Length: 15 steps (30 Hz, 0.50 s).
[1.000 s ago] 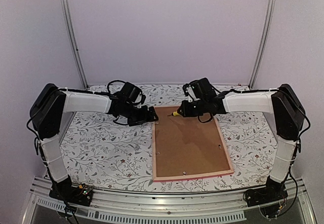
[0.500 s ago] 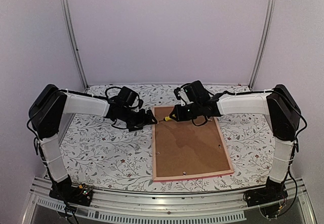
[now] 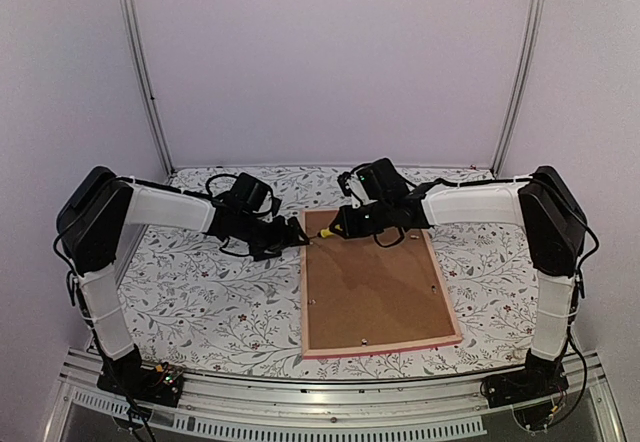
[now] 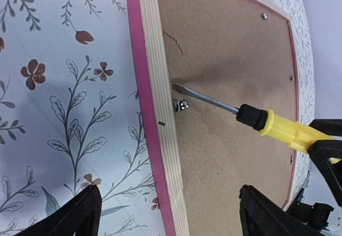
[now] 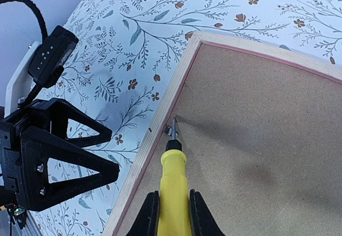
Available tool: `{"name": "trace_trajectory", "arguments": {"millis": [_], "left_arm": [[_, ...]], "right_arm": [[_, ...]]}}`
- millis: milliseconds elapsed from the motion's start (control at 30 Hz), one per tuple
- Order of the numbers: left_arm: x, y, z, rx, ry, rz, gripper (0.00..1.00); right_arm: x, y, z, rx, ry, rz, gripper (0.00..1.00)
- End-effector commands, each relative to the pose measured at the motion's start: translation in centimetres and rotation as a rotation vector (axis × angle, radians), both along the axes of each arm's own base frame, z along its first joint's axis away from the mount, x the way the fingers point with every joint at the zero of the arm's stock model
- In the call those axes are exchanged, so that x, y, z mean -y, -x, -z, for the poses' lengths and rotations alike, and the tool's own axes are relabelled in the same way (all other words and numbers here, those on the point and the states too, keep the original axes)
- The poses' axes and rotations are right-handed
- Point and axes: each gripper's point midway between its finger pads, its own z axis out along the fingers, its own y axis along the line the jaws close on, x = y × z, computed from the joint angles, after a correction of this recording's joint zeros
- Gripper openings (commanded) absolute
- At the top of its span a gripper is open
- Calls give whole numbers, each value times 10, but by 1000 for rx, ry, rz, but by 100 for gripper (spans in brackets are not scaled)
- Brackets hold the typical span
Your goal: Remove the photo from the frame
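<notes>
Right wrist view: right end effector [image 5: 170, 212], clenched on screwdriver [image 5: 174, 182], has brought the tip to the clip [image 5: 171, 131] of the frame [image 5: 175, 84]; left end effector [image 4: 171, 214], released, has come near; unlocking may begin.

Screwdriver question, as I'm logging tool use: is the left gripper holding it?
No, the yellow-handled screwdriver is clamped in the right gripper, while the left gripper stands open and empty beside the frame.

The left arm [image 3: 170, 205] and the right arm [image 3: 470, 202] each rise from the base, then reach inward with forearms nearly level, so the wrists come near each other. The left tool [image 3: 292, 234] sits low, its fingers [image 4: 80, 214] spread wide and gripping nothing. The right tool [image 3: 352, 222] faces it, its fingers clamped on a screwdriver [image 5: 174, 188] by the yellow handle.
</notes>
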Motion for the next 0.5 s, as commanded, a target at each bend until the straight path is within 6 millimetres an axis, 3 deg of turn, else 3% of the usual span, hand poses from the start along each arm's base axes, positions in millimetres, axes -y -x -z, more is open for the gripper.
{"name": "trace_trajectory", "arguments": {"millis": [0, 467], "left_arm": [[-5, -3, -7, 11, 27, -12, 91], [-7, -3, -4, 9, 27, -17, 91]], "right_arm": [[-8, 1, 1, 4, 2, -26, 0], [-14, 13, 10, -30, 25, -65, 0]]}}
